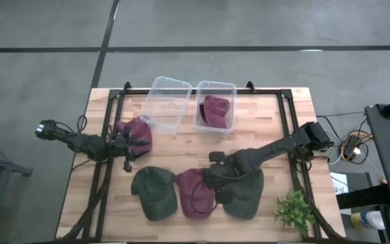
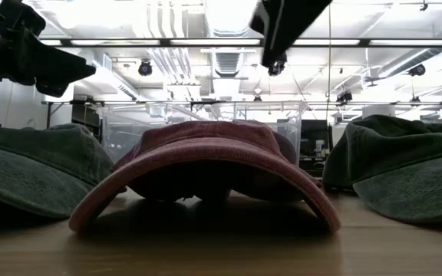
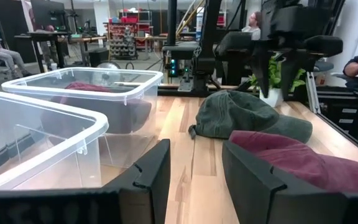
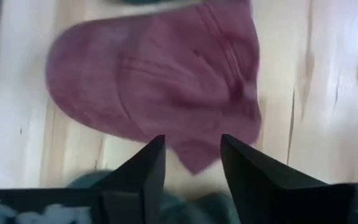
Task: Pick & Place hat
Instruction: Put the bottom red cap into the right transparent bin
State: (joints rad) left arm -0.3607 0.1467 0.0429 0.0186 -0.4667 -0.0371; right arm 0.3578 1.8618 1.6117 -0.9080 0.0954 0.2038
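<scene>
Left gripper: beside maroon hat at left bin, fingers parted, holding nothing. Front row: green hat, maroon cap. Right gripper: above maroon cap, fingers parted, empty.

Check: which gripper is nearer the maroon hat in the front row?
Right. The right gripper hovers directly over that maroon hat; the left gripper sits far off beside another maroon hat.
</scene>
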